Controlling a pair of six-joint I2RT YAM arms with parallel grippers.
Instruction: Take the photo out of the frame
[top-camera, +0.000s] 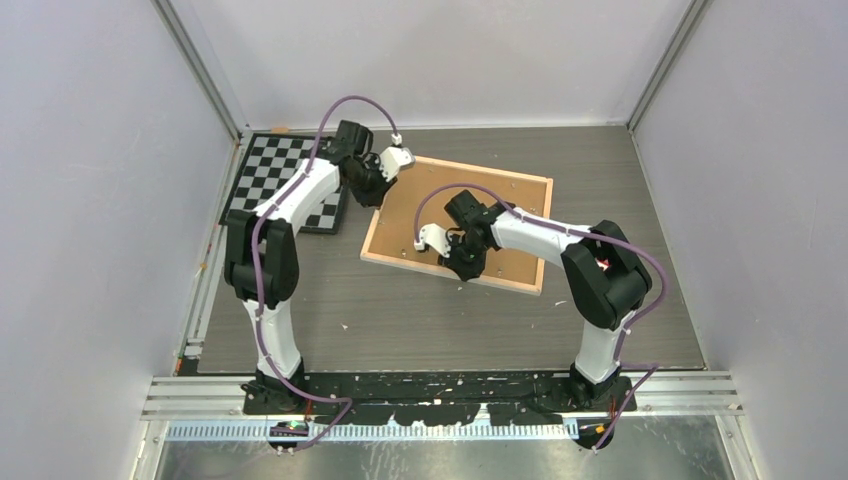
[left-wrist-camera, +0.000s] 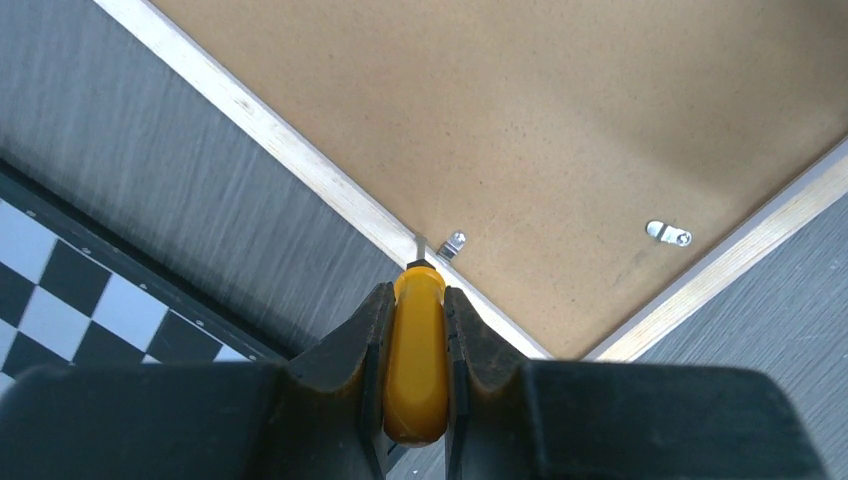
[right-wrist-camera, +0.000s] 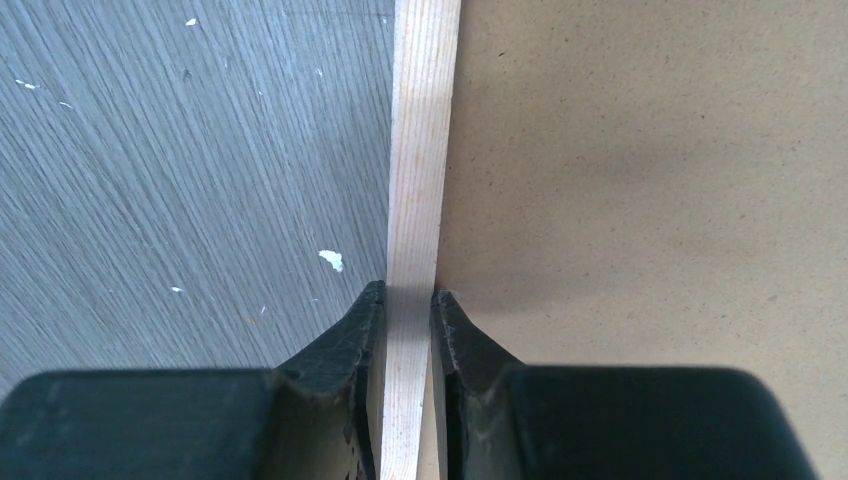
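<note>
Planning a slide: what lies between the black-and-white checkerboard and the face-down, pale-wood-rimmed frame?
Only a bare strip of grey woodgrain tabletop; the left wrist view shows it.

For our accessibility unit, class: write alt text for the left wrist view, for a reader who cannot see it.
The left pincer grips a yellow-handled tool, its metal tip at the pale wood rim of the face-down frame, beside a small metal clip. A checkerboard shows at lower left.

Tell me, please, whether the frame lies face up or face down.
Face down: the frame shows its brown back panel and metal tabs.
</note>
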